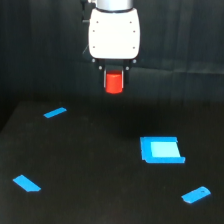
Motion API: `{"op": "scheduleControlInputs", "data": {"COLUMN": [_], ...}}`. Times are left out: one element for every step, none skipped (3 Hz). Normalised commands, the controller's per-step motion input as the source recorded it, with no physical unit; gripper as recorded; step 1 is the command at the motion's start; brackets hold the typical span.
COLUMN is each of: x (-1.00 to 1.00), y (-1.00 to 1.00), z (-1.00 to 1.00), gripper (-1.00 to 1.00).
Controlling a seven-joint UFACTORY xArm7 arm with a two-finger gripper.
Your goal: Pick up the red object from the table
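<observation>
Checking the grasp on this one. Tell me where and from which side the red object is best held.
By its side walls, from straight above, as now: the red object hangs upright between the fingers of the gripper, clear above the table. It is a stubby cylinder narrower than the gripper, so opposite sides give a secure pinch.

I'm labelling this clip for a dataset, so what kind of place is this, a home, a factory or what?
Probably a lab test rig. A black table before a dark draped backdrop, flat blue pieces laid out on it, and a white gripper holding the red object above them.
</observation>
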Motion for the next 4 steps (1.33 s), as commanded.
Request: {"op": "scheduleControlInputs", "data": {"x": [-0.02,0.08,0.05,-0.06], "y": [0.05,-0.10,-0.06,-0.04], "z": [0.09,-0.04,-0.02,0.10], "gripper": [-0.99,-1.00,-0.90,-0.86]}}
